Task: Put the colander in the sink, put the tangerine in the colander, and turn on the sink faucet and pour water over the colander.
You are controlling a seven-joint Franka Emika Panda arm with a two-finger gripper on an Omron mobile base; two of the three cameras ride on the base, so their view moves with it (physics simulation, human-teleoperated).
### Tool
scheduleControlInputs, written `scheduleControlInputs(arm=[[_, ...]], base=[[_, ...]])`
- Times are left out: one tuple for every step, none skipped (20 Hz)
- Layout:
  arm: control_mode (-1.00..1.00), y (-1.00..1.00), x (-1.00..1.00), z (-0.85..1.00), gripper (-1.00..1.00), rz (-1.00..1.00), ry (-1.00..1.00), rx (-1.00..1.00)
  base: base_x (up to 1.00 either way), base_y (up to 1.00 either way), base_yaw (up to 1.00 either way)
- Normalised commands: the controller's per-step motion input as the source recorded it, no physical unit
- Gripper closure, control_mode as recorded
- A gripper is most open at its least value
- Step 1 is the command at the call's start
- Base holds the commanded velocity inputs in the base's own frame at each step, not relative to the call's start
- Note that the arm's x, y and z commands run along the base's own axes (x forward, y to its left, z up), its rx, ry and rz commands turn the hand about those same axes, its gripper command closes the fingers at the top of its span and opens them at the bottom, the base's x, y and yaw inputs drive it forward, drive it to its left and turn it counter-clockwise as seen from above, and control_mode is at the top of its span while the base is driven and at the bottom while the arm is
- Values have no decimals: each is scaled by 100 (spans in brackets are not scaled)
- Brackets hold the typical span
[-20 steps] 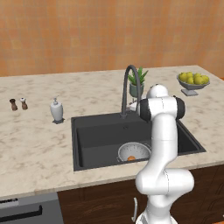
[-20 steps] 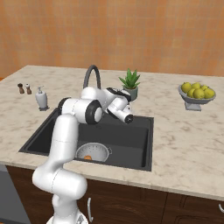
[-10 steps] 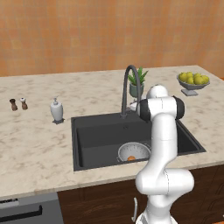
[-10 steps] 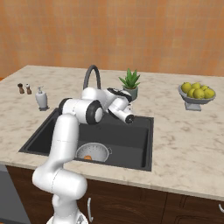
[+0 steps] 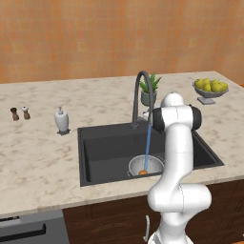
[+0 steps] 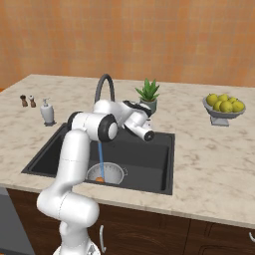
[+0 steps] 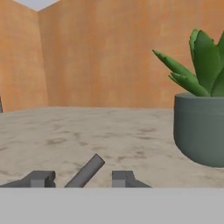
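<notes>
- Water (image 6: 101, 159) is now falling from the sink faucet (image 6: 105, 82), where a moment ago the spout was dry. The arm itself has hardly shifted.
- Far off to the claw's left, in the right base view, the white pump bottle (image 6: 48, 112) stands on the counter, well apart from the work.
- Just left of the claw and rising above it, the faucet arches over the sink (image 6: 149, 164).
- Below the claw and to its left, the colander (image 6: 115, 172) sits on the sink floor. The tangerine (image 6: 100, 180) lies inside it, right where the stream lands.
- My claw (image 7: 83, 180) is spread, with the faucet's slim lever (image 7: 89, 169) slanting between the tips. I see a gap on either side of it, so I judge it is not pinched.
- Just beyond the claw to its right stands the potted plant (image 7: 199, 131), near but not touching.
- Well off to the right sits the bowl of yellow-green fruit (image 6: 224, 107).
- With the colander placed, the fruit in it and water pouring over both, I judge the task is all but finished. I only need to let the stream run and back away from the lever without knocking it.
</notes>
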Motion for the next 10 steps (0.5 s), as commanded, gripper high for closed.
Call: scheduleControlInputs(arm=[[-100, -88, 0, -28, 100, 0, 0, 0], [-100, -83, 0, -32, 100, 0, 0, 0], [-100, -82, 0, -34, 100, 0, 0, 0], [-100, -80, 0, -38, 100, 0, 0, 0], [-100, -75, -1, -36, 100, 0, 0, 0], [-100, -66, -1, -28, 100, 0, 0, 0], [-100, -61, -6, -20, 100, 0, 0, 0], [-100, -55, -8, -12, 100, 0, 0, 0], [-100, -46, -11, -1, 100, -3, 0, 0], [-100, -26, 0, 0, 100, -13, 0, 3]], base=[[0, 0, 0], [0, 0, 0], [0, 0, 0], [0, 0, 0], [0, 0, 0], [0, 0, 0], [0, 0, 0], [0, 0, 0], [0, 0, 0], [0, 0, 0]])
